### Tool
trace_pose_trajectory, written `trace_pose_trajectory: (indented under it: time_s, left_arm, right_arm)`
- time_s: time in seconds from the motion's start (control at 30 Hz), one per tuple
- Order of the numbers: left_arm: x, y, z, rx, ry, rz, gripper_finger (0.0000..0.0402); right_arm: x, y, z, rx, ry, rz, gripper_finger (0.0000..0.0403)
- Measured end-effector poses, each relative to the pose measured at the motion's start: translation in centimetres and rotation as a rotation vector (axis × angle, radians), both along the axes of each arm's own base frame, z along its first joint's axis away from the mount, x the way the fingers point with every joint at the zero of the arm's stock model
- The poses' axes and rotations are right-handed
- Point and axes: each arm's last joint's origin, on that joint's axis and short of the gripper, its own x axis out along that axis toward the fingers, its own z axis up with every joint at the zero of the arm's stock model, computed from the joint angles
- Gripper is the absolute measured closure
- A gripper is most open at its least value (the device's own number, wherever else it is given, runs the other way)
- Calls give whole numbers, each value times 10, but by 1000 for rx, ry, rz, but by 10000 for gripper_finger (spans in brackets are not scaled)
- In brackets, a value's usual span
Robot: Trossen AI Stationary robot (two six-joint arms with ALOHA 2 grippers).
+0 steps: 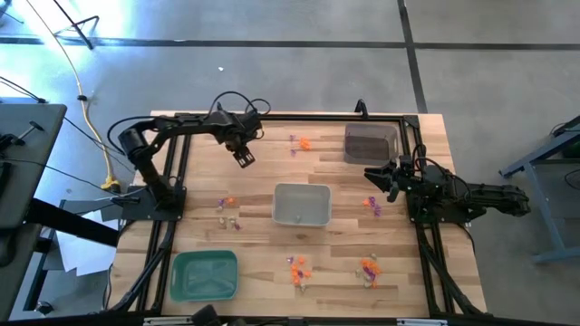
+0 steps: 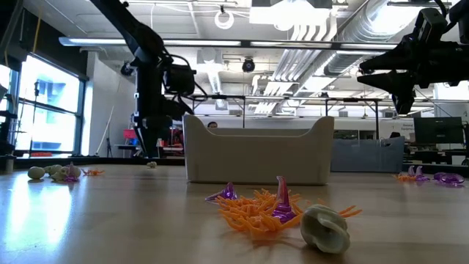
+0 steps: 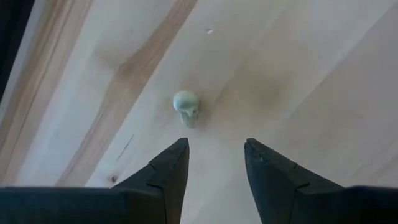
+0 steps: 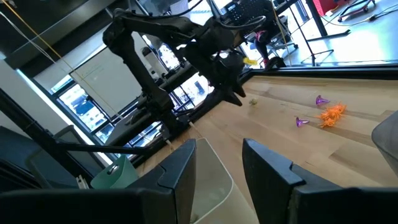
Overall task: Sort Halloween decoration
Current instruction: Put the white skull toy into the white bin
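Note:
Small orange, purple and pale trinkets lie in scattered clusters on the wooden table: near the far edge (image 1: 302, 142), at the left (image 1: 225, 205), at the right (image 1: 372, 205) and near the front (image 1: 297, 267), (image 1: 368, 268). My left gripper (image 1: 245, 157) hangs open over the far left part of the table. In the left wrist view one pale skull trinket (image 3: 186, 106) lies on the wood just beyond its fingertips (image 3: 214, 155). My right gripper (image 1: 373, 177) is open and held high (image 2: 399, 81) beside the dark tray, over no trinket.
A pale grey tray (image 1: 302, 205) stands in the middle of the table, a dark tray (image 1: 372, 143) at the far right and a green tray (image 1: 205, 274) at the near left. Black frame rails run along the table's edges. Bare wood lies between the clusters.

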Motion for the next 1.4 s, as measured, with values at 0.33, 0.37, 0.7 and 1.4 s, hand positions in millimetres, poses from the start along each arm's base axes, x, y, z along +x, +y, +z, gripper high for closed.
trace_pose_trajectory:
  time_s: [0.33,0.37,0.7,1.4]
  left_arm:
    - [5,10,-13,21,-14,17,267]
    - [4,11,-14,25,-11,20,267]
    - [3,17,-13,82,-5,49,267]
    - [0,20,-14,15,-57,94,313]
  right_arm:
    - [0,0,0,0,0,0,277]
    - [0,0,0,0,0,0,277]
    - [0,0,0,0,0,0,277]
    - [0,0,0,0,0,0,277]
